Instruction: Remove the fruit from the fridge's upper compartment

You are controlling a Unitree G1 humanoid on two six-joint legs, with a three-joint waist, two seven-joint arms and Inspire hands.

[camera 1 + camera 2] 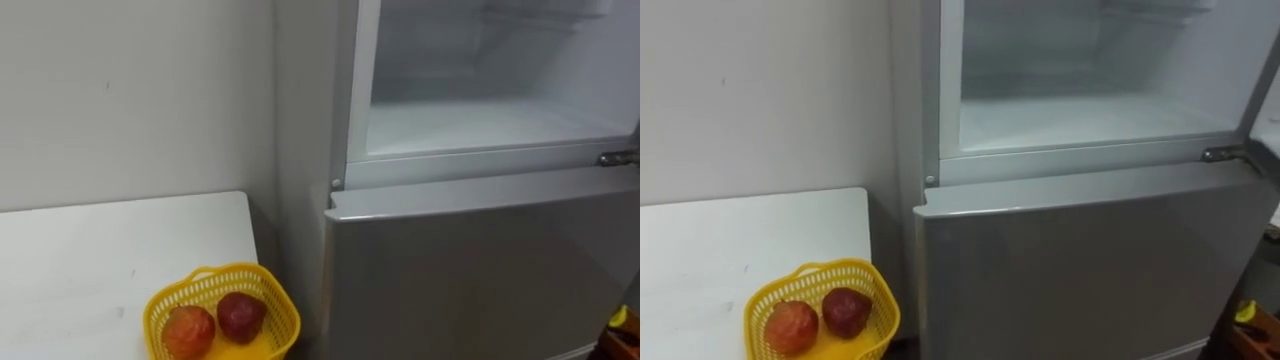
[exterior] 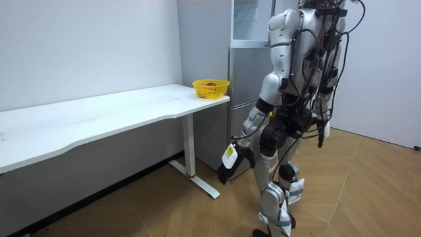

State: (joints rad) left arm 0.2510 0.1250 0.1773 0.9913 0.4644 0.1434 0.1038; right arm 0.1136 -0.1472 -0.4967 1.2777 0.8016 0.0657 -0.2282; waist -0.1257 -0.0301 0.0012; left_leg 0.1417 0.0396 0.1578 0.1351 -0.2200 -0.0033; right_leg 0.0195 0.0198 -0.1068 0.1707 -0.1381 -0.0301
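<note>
Lower fridge door [image 1: 480, 260]: grey, smooth, satin sheet with a soft sheen, metal in look.
Upper compartment lining [image 1: 480, 125]: white, smooth, plastic in look, faintly glossy.
Hinge [image 1: 617, 158]: bare metal, dull shine.
Basket [image 1: 275, 290]: yellow moulded plastic, open lattice wall, slightly glossy rim.
Fruits [image 1: 189, 330] [image 1: 241, 315]: red skin, smooth, low sheen; real or imitation cannot be told.
Surface [image 1: 100, 260]: white, flat, smooth, matt top, laminate in look.
Surface leg [image 2: 191, 148]: white painted metal in look, smooth.
Wall [image 1: 130, 90]: pale painted plaster, matt, with small marks.
Floor [image 2: 368, 191]: brown wood-pattern boards, smooth, mildly reflective.
</note>
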